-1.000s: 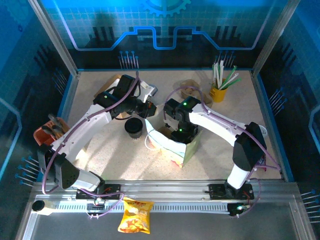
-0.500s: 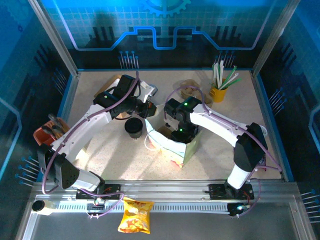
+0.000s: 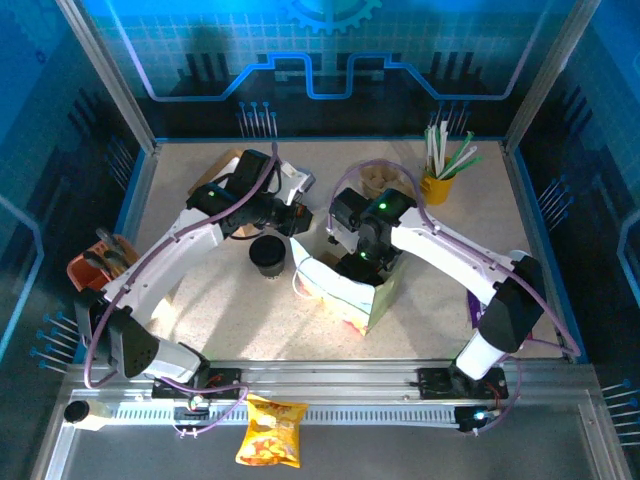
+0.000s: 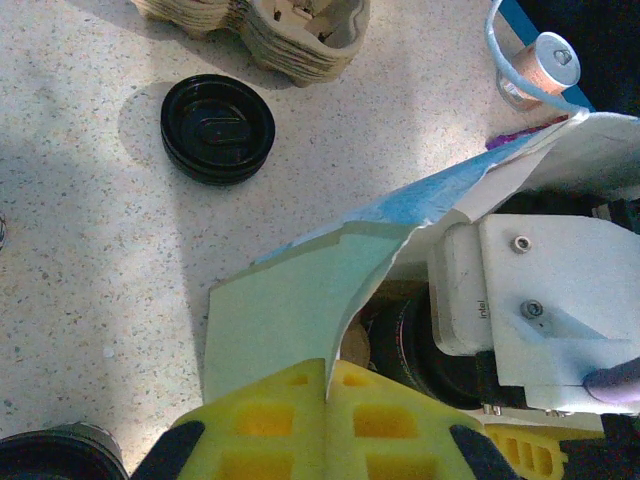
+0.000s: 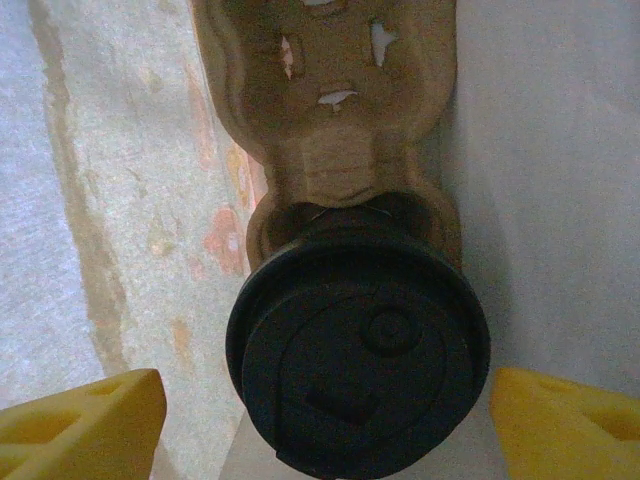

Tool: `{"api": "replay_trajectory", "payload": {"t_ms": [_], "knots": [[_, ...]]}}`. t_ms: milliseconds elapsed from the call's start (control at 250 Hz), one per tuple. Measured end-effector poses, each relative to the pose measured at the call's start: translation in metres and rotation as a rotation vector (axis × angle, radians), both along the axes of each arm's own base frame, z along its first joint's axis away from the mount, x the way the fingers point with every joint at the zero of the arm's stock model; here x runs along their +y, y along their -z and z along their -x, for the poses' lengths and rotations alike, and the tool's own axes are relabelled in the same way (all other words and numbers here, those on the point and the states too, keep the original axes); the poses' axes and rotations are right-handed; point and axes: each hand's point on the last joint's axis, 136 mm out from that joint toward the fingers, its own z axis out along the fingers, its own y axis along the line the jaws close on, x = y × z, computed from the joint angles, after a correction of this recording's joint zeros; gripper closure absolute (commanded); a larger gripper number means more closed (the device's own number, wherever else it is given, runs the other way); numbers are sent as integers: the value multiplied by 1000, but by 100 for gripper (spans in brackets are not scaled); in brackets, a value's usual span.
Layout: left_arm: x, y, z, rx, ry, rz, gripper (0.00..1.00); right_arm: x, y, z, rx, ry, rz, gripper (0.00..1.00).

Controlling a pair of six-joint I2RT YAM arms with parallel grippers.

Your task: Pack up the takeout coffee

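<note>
The takeout coffee (image 5: 360, 360) stands inside the paper bag (image 3: 350, 295), and I see it from above as a round black lid. It sits in a pocket of a brown pulp carrier (image 5: 330, 120); the cup's body is hidden under the lid. My right gripper (image 5: 325, 430) hangs over it in the bag, open, with a yellow pad (image 5: 85, 420) on either side of the lid. My left gripper (image 4: 328, 375) is shut on the bag's pale green rim (image 4: 300, 300) and holds the mouth apart. The same lid (image 4: 415, 350) shows in the bag below the right wrist.
A stack of bare black lids (image 3: 268, 253) lies left of the bag. A pile of pulp carriers (image 4: 270, 25) sits behind it. A yellow holder of straws (image 3: 437, 185) stands at the back right. A chip bag (image 3: 272, 430) lies on the front rail.
My right gripper's jaws have spread wider, off the coffee's lid. The right arm has shifted a little towards the back right. The left arm has not moved.
</note>
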Motion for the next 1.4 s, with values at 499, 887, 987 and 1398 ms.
{"api": "replay_trajectory", "payload": {"t_ms": [499,887,987,1398], "knots": [[-1,0,1,-1,2,-2,100,6,-19,-5,-49,-1,-54,7],[-1,0,1,-1,2,-2,100,24,-64,-2,-126,-22,-258,8],[-1,0,1,-1,3,-2,100,29,-76,0,-147,-31,-314,8],[-1,0,1,-2,2,-1,92,16,-140,8,-272,15,-518,8]]}}
